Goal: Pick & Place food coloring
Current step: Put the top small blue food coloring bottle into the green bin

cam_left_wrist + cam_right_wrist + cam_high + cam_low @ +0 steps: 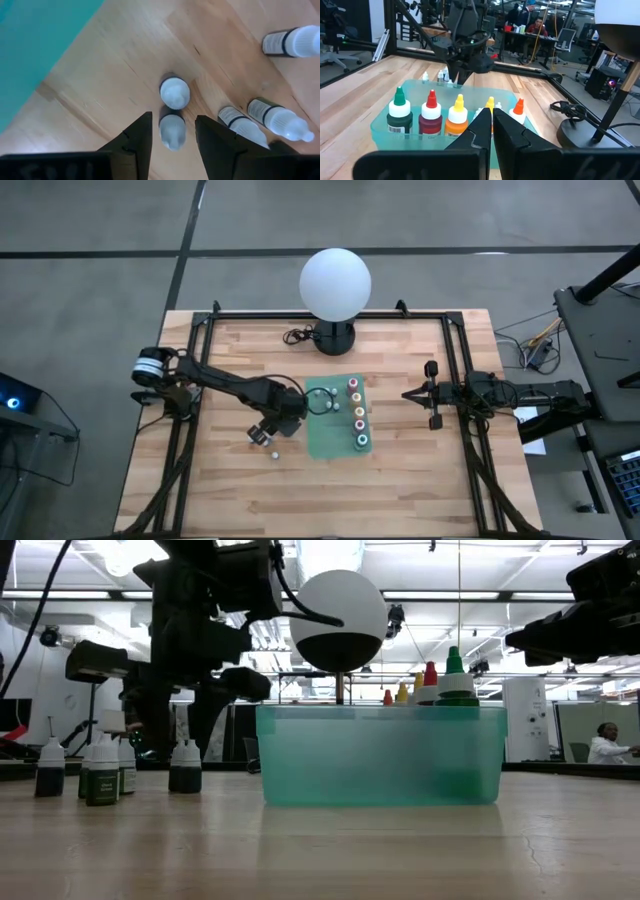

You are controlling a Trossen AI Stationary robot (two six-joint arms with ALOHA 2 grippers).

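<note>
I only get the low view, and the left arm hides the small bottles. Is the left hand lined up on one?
Observer: Yes. The left hand is open, with one white-capped bottle between its fingers and a gap on each side.
Operator: Anything crowding it?
Observer: A second white-capped bottle stands right beside it, just past the fingertips.
Operator: Where is the right hand?
Observer: The right hand is shut, off the right side of the green tray.

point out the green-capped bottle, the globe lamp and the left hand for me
green-capped bottle (399, 116): right wrist view, on its body.
globe lamp (335, 283): high view, middle of the white globe.
left hand (173, 136): left wrist view, midway between its fingertips.
</note>
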